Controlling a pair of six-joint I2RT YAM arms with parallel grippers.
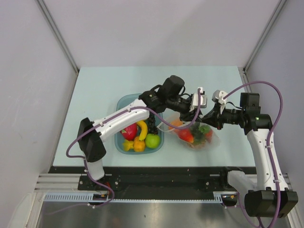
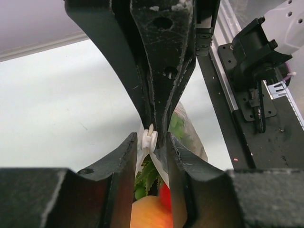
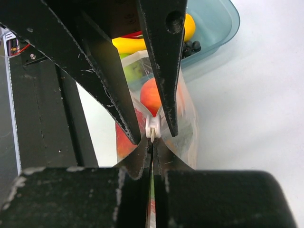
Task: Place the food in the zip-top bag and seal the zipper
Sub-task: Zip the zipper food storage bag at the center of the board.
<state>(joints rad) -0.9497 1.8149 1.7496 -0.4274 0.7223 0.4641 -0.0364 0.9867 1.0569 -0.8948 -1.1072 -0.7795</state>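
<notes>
Light floppy slippery bag [image 1: 200,141]; right jaws pinched shut on its edge, left jaws part-open astride zipper slider [image 2: 149,138], likely best grip point

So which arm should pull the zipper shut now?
Probably left: the left gripper straddles the white slider, while the right gripper is shut on the bag, holding it.

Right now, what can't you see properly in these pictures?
- Top view: the left claw and right claw cover the zipper of the zip-top bag, so sealed or not is unclear.
- Left wrist view: both claws hide most of the bagged food.
- Right wrist view: the blue tray is cut off by the top edge and the left claw.
</notes>
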